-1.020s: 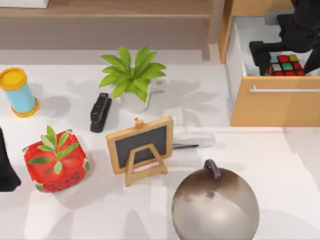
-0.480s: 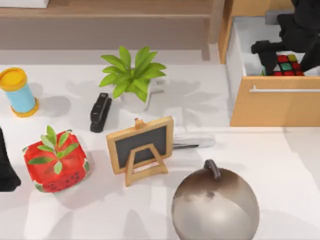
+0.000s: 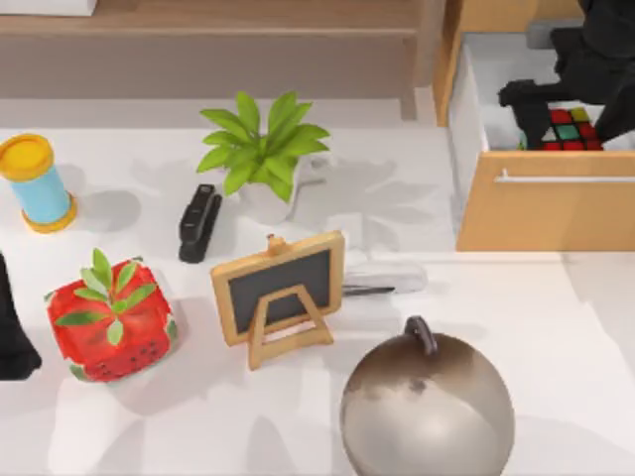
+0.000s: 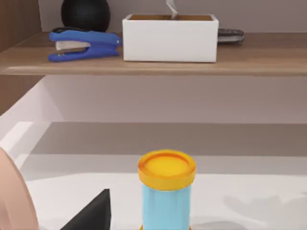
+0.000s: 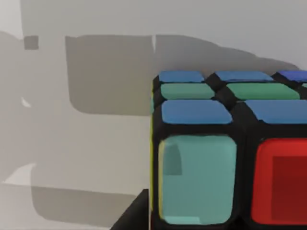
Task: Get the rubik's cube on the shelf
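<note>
The rubik's cube [image 3: 569, 130], a small cube of black-edged red, green and yellow squares, is seen inside the open drawer [image 3: 548, 210] of the light-orange cabinet at the bench's [image 3: 556, 327] right rear; in the right wrist view its blue, green, teal and red squares [image 5: 225, 153] are seen close up against the drawer's pale wall. The right gripper [image 3: 571, 94] is lowered over the cube inside the drawer; whether the cube is pinched cannot be told. The drawer's walls stand close around the cube, open only above. The shelf [image 3: 208, 22] runs along the rear left, its top board holding a blue stapler, a white box, a black ball and a dark device. The left arm [image 3: 12, 332] is parked at the bench's left edge.
</note>
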